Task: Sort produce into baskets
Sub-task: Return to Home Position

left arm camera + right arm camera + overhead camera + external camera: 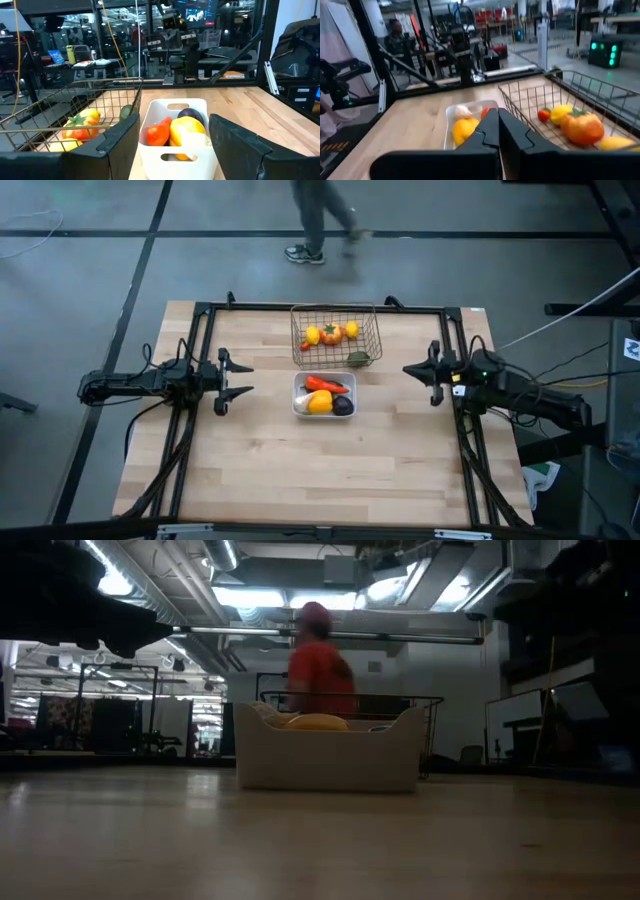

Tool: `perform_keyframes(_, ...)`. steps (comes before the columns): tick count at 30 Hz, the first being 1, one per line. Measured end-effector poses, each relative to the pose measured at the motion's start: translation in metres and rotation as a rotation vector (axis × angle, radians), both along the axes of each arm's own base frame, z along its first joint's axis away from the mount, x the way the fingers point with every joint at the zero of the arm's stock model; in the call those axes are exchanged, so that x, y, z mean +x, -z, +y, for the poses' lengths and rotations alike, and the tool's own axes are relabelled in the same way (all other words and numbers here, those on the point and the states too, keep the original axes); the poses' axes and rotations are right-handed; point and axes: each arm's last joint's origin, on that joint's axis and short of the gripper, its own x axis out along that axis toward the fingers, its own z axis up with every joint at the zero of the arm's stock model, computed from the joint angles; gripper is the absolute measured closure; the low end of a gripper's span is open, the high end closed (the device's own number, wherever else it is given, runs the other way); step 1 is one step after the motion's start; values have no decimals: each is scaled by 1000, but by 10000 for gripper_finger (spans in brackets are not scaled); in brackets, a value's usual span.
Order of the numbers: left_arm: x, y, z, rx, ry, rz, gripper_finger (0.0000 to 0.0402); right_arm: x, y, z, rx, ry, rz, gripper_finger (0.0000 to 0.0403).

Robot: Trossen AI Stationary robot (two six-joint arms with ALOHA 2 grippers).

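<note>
The wire mesh basket [336, 335] stands at the table's far middle and holds yellow and orange fruits and a dark green one; it also shows in the left wrist view [65, 120] and the right wrist view [570, 120]. The white tray [324, 396] stands just in front of it with a red piece, a yellow one, a purple ball and a white one; it also shows in the low view [327, 748]. My left gripper [243, 378] is open and empty, left of the tray. My right gripper [408, 370] is shut and empty, right of the basket.
A dark metal frame [330, 308] runs around the table's far and side edges. A person [318, 220] walks on the floor beyond the far edge and shows in a red top in the low view [320, 665]. Bare wood [320, 470] lies toward the near edge.
</note>
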Motion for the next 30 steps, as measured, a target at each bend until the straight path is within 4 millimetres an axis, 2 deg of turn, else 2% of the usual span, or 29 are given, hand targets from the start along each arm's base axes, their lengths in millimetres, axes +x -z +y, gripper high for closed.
perform_keyframes(6, 0, 0, 0, 0, -1, 0, 167, 6, 29, -2, -4, 0, -17, 400)
perform_keyframes(12, 0, 0, 0, 0, 0, -1, 167, 8, 48, -2, 3, 0, 10, 400)
perform_keyframes(18, 0, 0, 0, 0, 0, -1, 167, 7, 58, -2, 28, 7, 103, 400)
perform_keyframes(21, 0, 0, 0, 0, 0, 0, 167, 7, 60, -5, 30, 81, 129, 400)
perform_keyframes(25, 0, 0, 0, 0, -1, 0, 167, 7, 62, -7, 29, 153, 146, 400)
perform_keyframes(30, 0, 0, 0, 0, 0, 0, 167, 7, 63, -7, 30, 165, 150, 400)
